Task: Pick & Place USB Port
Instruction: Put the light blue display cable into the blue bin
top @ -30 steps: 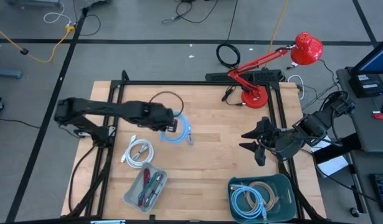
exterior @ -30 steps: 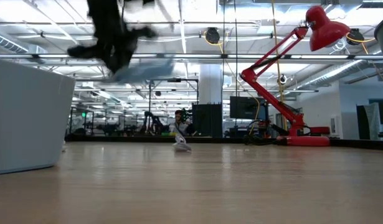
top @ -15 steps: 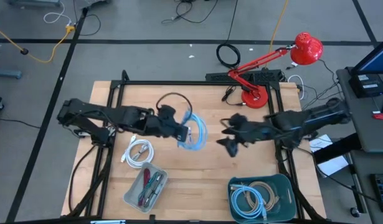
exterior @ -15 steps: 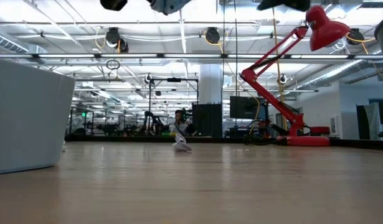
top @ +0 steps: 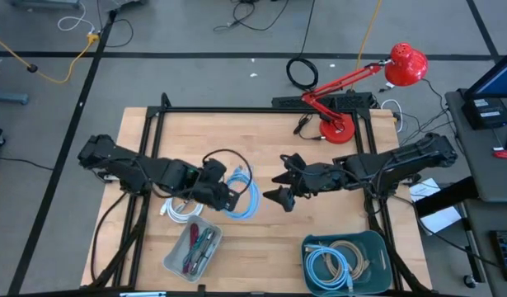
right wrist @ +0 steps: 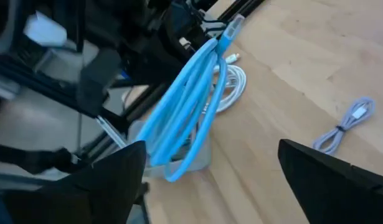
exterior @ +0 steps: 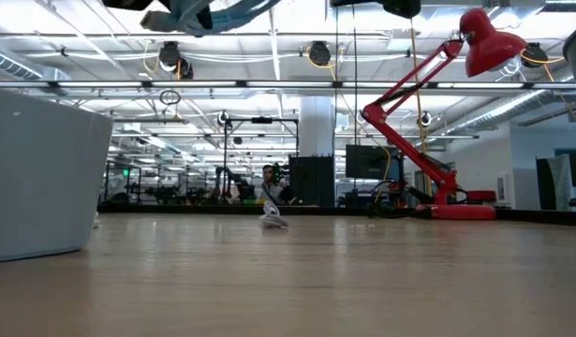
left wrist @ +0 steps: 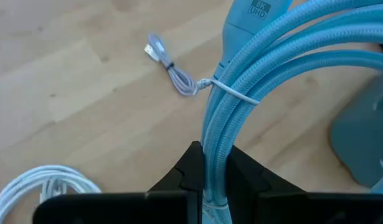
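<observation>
the left pincer (top: 230, 195) is clamped on a coiled blue cable (top: 243, 192), held in the air above the counter (top: 319, 198), so the pick looks done and the placing is left. the right pincer (top: 283, 181) hangs just beside the cable with fingers spread wide, perhaps for a handover. near the cable lie a white cable (top: 184, 203), a grey tray (top: 192, 247) and a small grey cable (left wrist: 172, 68); a teal bin (top: 346, 261) stands further off, with nothing between.
</observation>
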Tool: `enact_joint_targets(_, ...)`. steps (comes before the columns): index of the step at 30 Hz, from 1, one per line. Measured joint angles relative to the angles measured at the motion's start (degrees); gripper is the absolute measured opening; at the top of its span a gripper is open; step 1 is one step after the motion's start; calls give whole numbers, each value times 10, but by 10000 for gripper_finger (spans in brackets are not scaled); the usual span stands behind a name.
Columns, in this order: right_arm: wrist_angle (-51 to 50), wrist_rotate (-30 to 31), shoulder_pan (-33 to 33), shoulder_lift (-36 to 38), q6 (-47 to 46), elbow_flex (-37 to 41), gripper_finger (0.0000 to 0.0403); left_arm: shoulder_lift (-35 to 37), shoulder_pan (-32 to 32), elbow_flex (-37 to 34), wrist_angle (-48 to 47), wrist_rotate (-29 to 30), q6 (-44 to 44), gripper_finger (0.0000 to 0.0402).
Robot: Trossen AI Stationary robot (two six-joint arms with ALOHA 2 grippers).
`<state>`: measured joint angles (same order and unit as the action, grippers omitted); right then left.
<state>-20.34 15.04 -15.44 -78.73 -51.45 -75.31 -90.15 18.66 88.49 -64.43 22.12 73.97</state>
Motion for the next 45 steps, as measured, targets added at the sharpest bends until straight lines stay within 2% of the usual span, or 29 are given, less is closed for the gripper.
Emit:
enact_joint_targets(4, 13, -2, 4, -7, -21, 0, 370, 0, 22, 0, -12, 47, 16, 36)
enact_joint_targets(11, 66, -4, 4, -20, -37, 0, 375, 0, 20, 0, 26, 73, -18, 36)
enact_joint_targets(17, 72, -19, 8, -35, -51, 0, 375, 0, 9, 17, 32, 75, -55, 36)
enact_joint_targets(24, 131, -32, 8, -41, -35, 0, 375, 0, -15, 17, 57, 71, -85, 36)
enact_joint_targets(29, 136, -33, 18, -41, -31, 0, 364, 0, -19, 17, 119, 60, -117, 36)
enact_joint_targets(32, 137, -33, 20, -41, -37, 0, 327, 0, -19, 17, 123, 58, -120, 36)
enact_joint_targets(34, 137, -35, 19, -41, -37, 0, 283, 0, -20, 17, 111, 37, -120, 36)
enact_joint_targets(38, 134, -83, 19, -40, -35, 0, 147, 0, -16, 18, 66, -52, -132, 42)
enact_joint_targets(40, 132, -113, 19, -37, -29, 1, 62, 1, -7, 19, 43, -71, -128, 69)
enact_joint_targets(41, 135, -126, 18, -36, -16, 1, 34, 2, 0, 19, 36, -69, -120, 85)
enact_joint_targets(45, 138, -131, 4, -26, -21, 0, 26, 26, 26, 19, 61, -23, -125, 117)
